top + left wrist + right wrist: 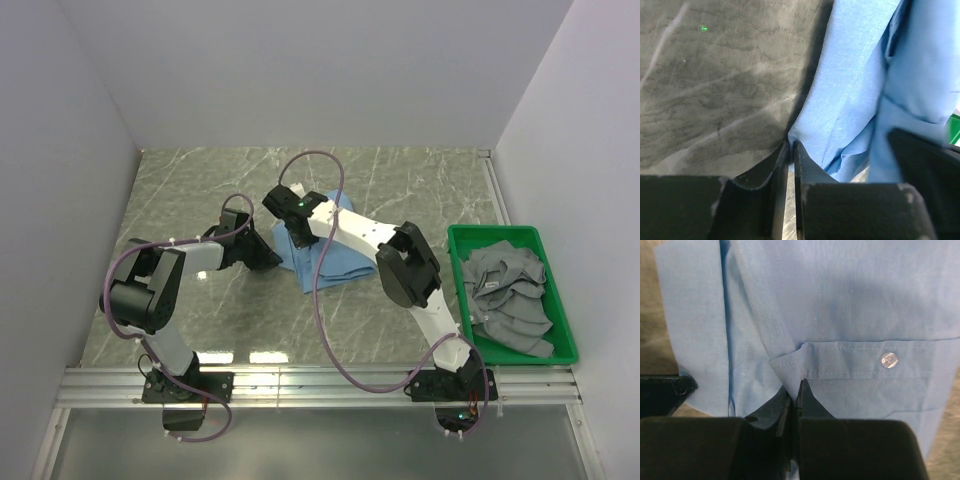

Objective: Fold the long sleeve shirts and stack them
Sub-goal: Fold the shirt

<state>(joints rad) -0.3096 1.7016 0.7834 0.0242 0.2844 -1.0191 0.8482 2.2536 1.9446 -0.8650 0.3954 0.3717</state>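
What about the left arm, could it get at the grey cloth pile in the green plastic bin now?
Probably not. Its claw is pinching the light blue cloth shirt, and the right arm lies between it and the green plastic bin.

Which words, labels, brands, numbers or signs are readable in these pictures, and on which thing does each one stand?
None: no view shows any readable text.
The blue shirt is plain, with no label in sight.
Its button shows no mark that I can read.
The green bin has no visible sign.
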